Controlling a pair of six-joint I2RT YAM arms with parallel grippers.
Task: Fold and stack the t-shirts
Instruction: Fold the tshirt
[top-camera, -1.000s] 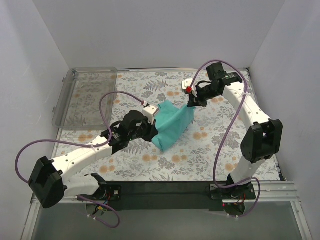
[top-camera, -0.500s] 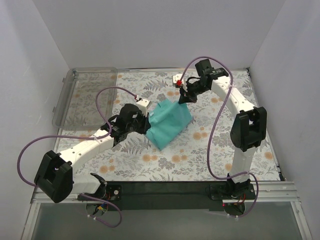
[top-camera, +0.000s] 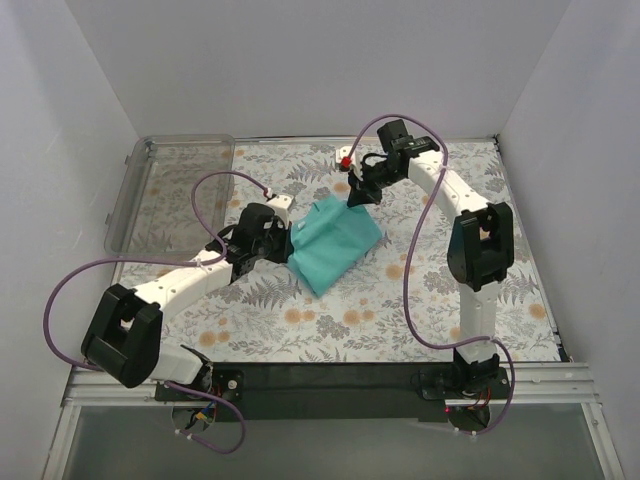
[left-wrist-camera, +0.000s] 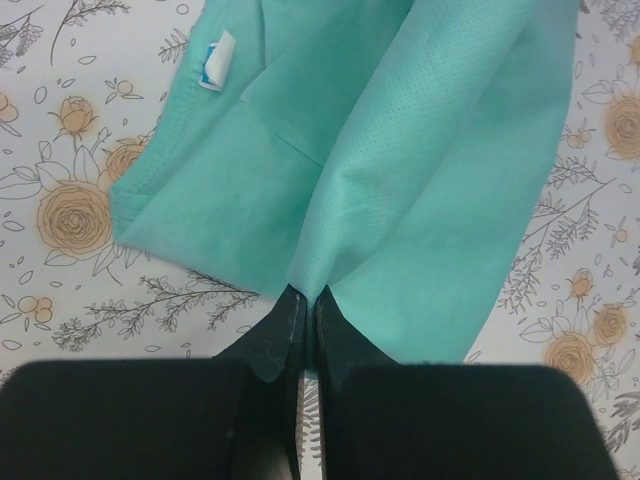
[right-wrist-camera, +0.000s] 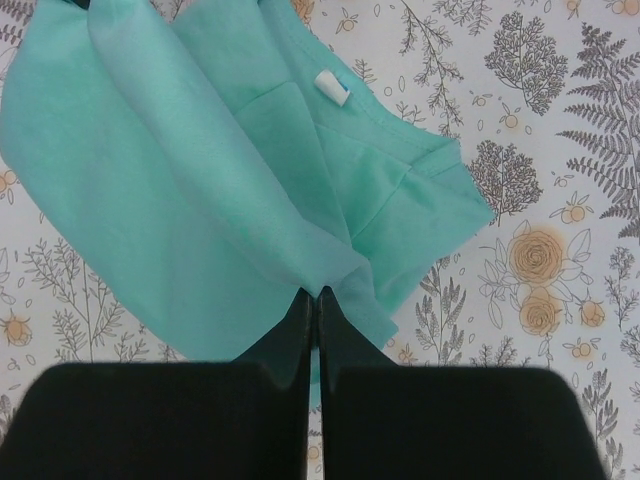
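The t-shirt (top-camera: 335, 245) lies mid-frame on the table (top-camera: 400, 300). The left gripper (top-camera: 291, 243) and right gripper (top-camera: 353, 199) each clamp its edge.

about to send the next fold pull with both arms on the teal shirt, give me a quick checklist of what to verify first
1. Hold of the left gripper on the teal t-shirt: ok, fabric is pinched between its fingertips.
2. Hold of the right gripper on the teal t-shirt: ok, pinched the same way.
3. T-shirt lying flat: not ok, it hangs in loose folds between the two grips.
4. Number of layers in each pinch: cannot tell.
5. The clear plastic bin apart from the t-shirt: ok, it sits at the far left corner.
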